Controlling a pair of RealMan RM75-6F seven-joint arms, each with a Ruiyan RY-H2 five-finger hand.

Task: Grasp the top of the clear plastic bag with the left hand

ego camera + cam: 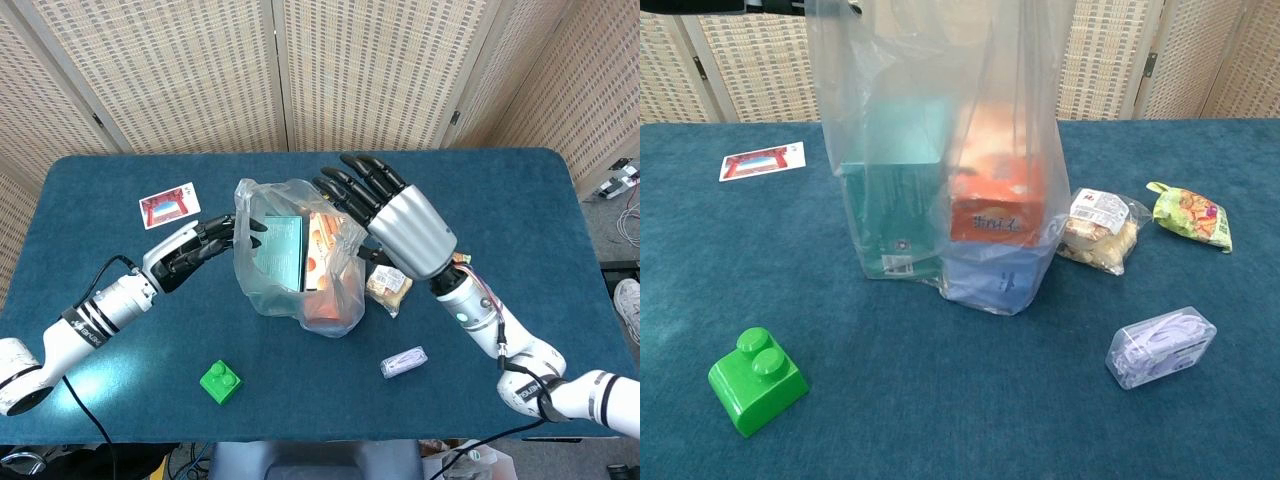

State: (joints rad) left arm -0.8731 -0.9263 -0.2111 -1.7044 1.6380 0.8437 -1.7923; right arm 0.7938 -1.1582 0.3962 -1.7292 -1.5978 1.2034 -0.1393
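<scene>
The clear plastic bag [300, 262] stands upright mid-table, holding a teal box [278, 250], an orange box [998, 200] and a blue pack [990, 280]. It fills the centre of the chest view [940, 120], its top cut off by the frame. My left hand [200, 246] is at the bag's left upper edge; its dark fingertips [240, 226] reach the rim with the fingers apart, and no hold is visible. My right hand [395, 218] hovers over the bag's right top edge, fingers spread and holding nothing.
A red card [170, 205] lies at the back left. A green brick [220, 381] sits near the front edge. Right of the bag are a snack packet [390, 283], a green snack bag [1189, 214] and a small clear case [403, 362].
</scene>
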